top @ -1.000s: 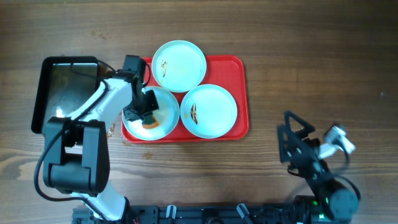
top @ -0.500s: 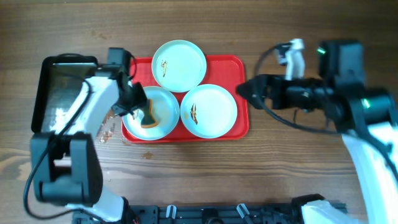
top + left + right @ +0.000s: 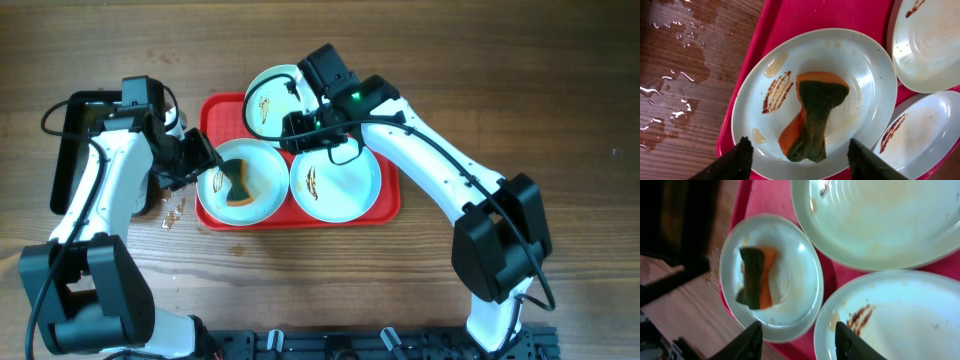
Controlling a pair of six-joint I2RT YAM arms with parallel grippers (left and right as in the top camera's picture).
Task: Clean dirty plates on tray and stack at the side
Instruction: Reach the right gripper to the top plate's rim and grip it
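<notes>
Three pale plates lie on the red tray (image 3: pixel 386 108): a back plate (image 3: pixel 270 98), a left plate (image 3: pixel 258 180) and a right plate (image 3: pixel 335 180), each with brown smears. An orange and green sponge (image 3: pixel 815 115) lies loose on the left plate (image 3: pixel 865 80). My left gripper (image 3: pixel 800 156) is open at that plate's left rim, its fingers apart on either side of the sponge's end without touching it. My right gripper (image 3: pixel 797 340) is open above the gap between the left plate (image 3: pixel 795 280) and the right plate (image 3: pixel 910 320), holding nothing.
A black metal pan (image 3: pixel 72 150) sits left of the tray, partly under my left arm. Water puddles (image 3: pixel 670 95) wet the wooden table beside the tray's left edge. My right arm (image 3: pixel 430 160) reaches over the tray from the right.
My right arm has swung in from the right and now hovers over the tray, its jaws narrower. My left gripper has opened, let go of the sponge and drawn back leftward.
</notes>
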